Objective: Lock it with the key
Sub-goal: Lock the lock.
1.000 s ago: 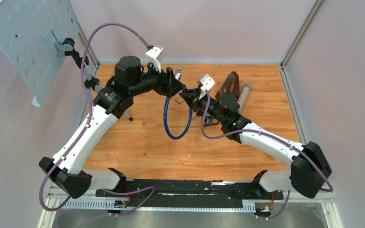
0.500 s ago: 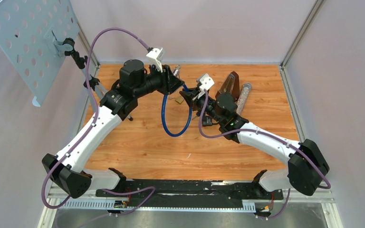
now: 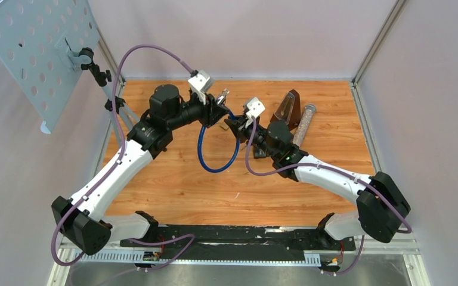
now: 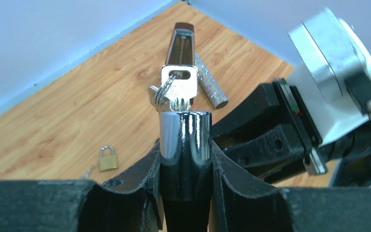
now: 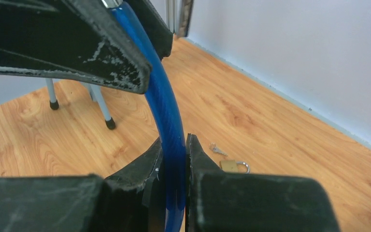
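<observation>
1. The left arm bends at the elbow and reaches over the far middle of the brown wooden table (image 3: 173,190).
2. The left gripper (image 4: 186,157) squeezes the shiny silver and black round lock end (image 4: 185,133) from both sides.
3. A flat silver key (image 4: 178,86) sticks in the top of the lock end. A little wire ring hangs on the key.
4. The right arm reaches in from the other side. The right gripper (image 5: 174,157) is pinched tight on the bendy blue cable (image 5: 166,111), just beside the left gripper.
5. The cable hangs in a big loop between the two arms.
6. A small gold padlock (image 4: 107,158) lies flat on the table.
7. A brown wedge block (image 3: 288,106) and a sparkly silver tube (image 3: 304,122) lie side by side at the back right.
8. The walls are pale. A light blue board with round holes (image 3: 36,53) stands on a stand at the back left.
</observation>
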Robot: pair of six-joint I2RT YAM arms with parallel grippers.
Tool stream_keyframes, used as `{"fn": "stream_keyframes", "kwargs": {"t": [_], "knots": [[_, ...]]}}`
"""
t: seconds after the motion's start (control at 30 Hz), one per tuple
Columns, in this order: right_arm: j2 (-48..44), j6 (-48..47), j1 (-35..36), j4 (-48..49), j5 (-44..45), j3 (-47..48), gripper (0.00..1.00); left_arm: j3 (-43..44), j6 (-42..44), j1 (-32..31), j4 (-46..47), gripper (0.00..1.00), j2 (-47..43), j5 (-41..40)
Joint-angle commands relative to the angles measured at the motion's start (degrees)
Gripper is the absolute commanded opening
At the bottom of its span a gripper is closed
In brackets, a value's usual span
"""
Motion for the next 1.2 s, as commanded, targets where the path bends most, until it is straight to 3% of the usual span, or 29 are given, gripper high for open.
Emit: {"fn": "stream_keyframes", "kwargs": {"t": [0.0, 0.17, 0.4, 0.73, 1.17], "knots": [[-1.13, 0.50, 1.47, 12.05, -1.54, -1.72, 0.02, -6.70, 18.68, -0.14, 0.97, 0.00, -1.46, 7.32], [1.32, 1.78, 1.45, 17.97, 1.70, -6.68, 0.02, -13.96, 27.61, -0.16, 5.28, 0.00, -1.32, 11.88], [8.20, 4.36, 1.44, 28.92, 9.54, -11.26, 0.10, -24.58, 28.55, -0.16, 19.99, 0.00, -0.55, 13.07], [15.14, 4.09, 1.48, 36.98, 13.33, -12.23, 0.24, -31.05, 28.64, -0.16, 28.95, 0.00, 0.01, 11.52], [16.56, 5.75, 1.57, 35.71, 12.42, -15.29, 0.27, -33.39, 30.35, -0.16, 26.04, 0.00, 1.20, 11.60]]}}
